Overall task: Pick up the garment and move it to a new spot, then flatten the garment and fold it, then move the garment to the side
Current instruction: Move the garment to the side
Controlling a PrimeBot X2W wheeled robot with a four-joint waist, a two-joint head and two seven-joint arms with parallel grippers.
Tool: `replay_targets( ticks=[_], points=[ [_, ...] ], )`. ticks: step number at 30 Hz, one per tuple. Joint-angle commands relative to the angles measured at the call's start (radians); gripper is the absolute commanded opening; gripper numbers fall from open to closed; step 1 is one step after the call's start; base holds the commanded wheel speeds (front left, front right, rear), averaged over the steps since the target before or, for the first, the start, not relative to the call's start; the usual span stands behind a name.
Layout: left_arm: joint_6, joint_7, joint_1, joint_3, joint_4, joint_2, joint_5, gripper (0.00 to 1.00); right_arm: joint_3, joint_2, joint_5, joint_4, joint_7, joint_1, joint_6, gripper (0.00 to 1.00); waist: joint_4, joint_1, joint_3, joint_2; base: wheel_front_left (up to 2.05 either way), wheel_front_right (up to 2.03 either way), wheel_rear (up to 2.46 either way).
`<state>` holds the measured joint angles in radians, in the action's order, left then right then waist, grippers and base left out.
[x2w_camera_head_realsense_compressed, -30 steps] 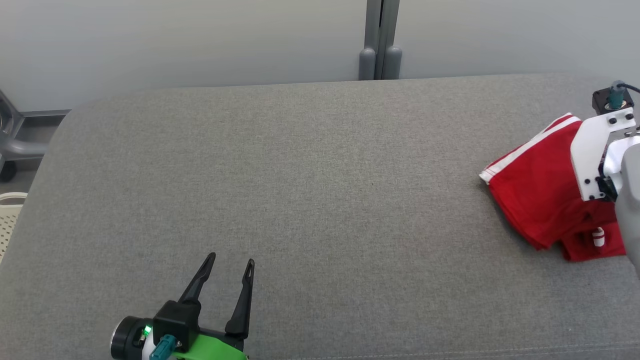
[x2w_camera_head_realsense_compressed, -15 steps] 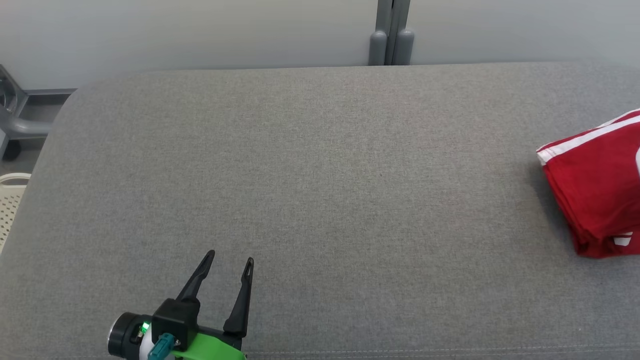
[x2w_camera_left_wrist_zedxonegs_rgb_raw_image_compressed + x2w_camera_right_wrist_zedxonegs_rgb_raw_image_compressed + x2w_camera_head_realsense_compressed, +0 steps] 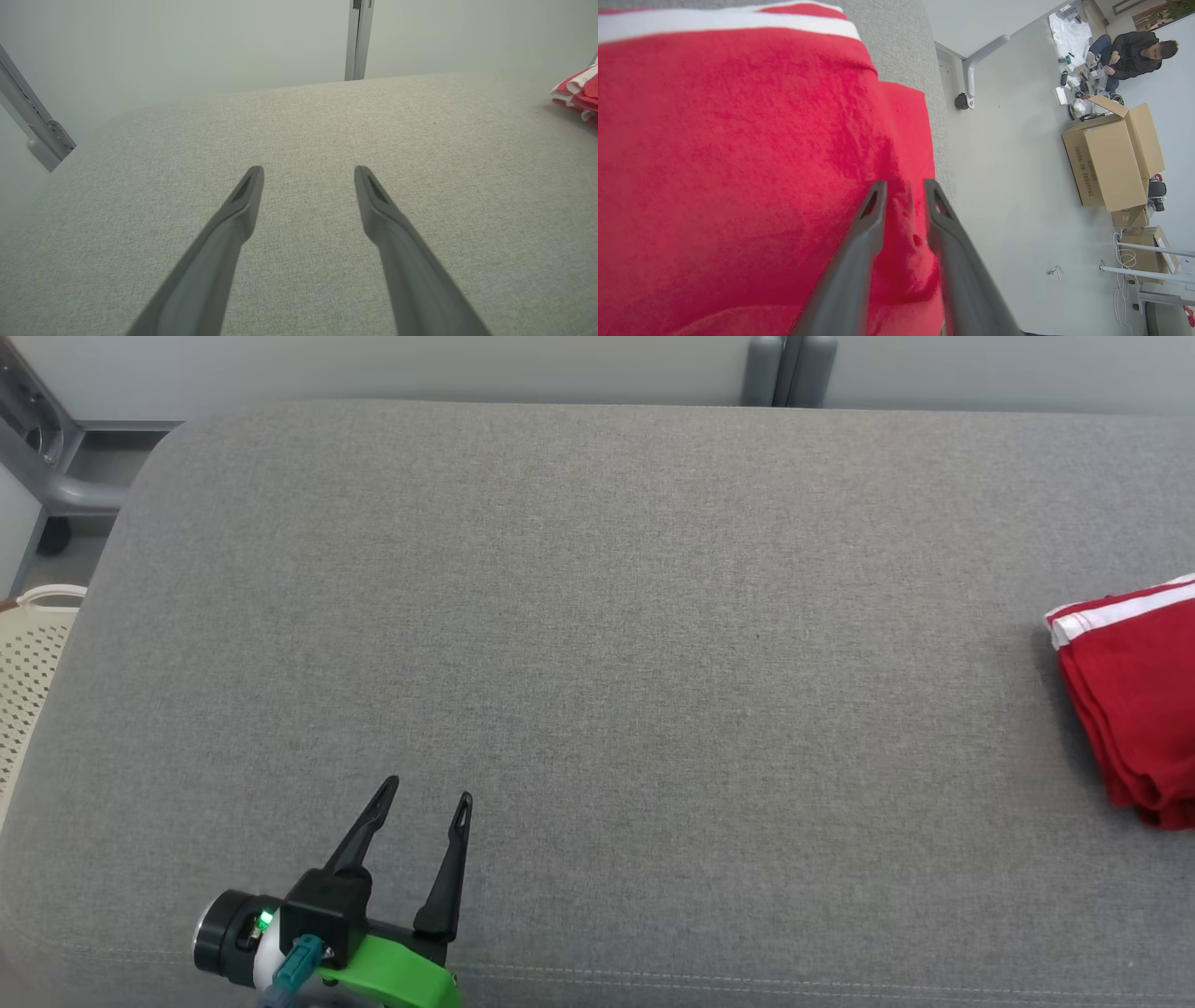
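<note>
Basket [image 3: 28,663]: cream and perforated, just off the left end of the grey cushion [image 3: 653,616].
Left gripper [image 3: 428,791]: over the cushion's near-left part, fingers spread wide above bare upholstery.
Garment [image 3: 1134,709]: red with white stripes, folded in layers, lying at the cushion's right end.
Right gripper [image 3: 905,183]: above the garment by the cushion's right edge, fingers a narrow gap apart with red cloth showing between them.

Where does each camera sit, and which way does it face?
Head view: from the head, down at the grey cushion; left gripper lower left, garment at the right edge.
Left wrist view: low over the cushion, along its open fingers towards the wall.
Right wrist view: close above the garment, right gripper over it; floor and boxes beyond.
Shared: all three show the garment.
</note>
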<state>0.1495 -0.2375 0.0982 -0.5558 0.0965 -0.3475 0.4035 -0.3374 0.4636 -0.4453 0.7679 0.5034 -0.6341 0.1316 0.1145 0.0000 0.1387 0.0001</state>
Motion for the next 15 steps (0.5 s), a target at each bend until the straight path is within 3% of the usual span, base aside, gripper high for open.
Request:
replay_targets(
  ticks=[1, 9, 15],
  points=[
    [0.003, 0.002, 0.018, 0.001, -0.006, -0.007, -0.007, 1.0, -0.007, 0.001, -0.01, -0.018, -0.014, 0.02, -0.002, 1.0, 0.009, 0.0, 0.009, -0.0001, 0.0, 0.0, 0.0],
    [0.014, 0.001, 0.021, -0.003, -0.004, -0.009, -0.011, 1.0, -0.022, -0.04, -0.03, -0.091, -0.066, 0.068, -0.002, 1.0, -0.004, 0.0, -0.006, -0.0001, 0.0, 0.0, 0.0],
    [0.057, -0.005, -0.001, 0.036, -0.007, 0.015, 0.023, 1.0, 0.015, -0.086, 0.048, -0.124, -0.212, 0.086, -0.002, 1.0, -0.02, 0.0, -0.044, -0.0001, 0.0, 0.0, 0.0]
  ],
)
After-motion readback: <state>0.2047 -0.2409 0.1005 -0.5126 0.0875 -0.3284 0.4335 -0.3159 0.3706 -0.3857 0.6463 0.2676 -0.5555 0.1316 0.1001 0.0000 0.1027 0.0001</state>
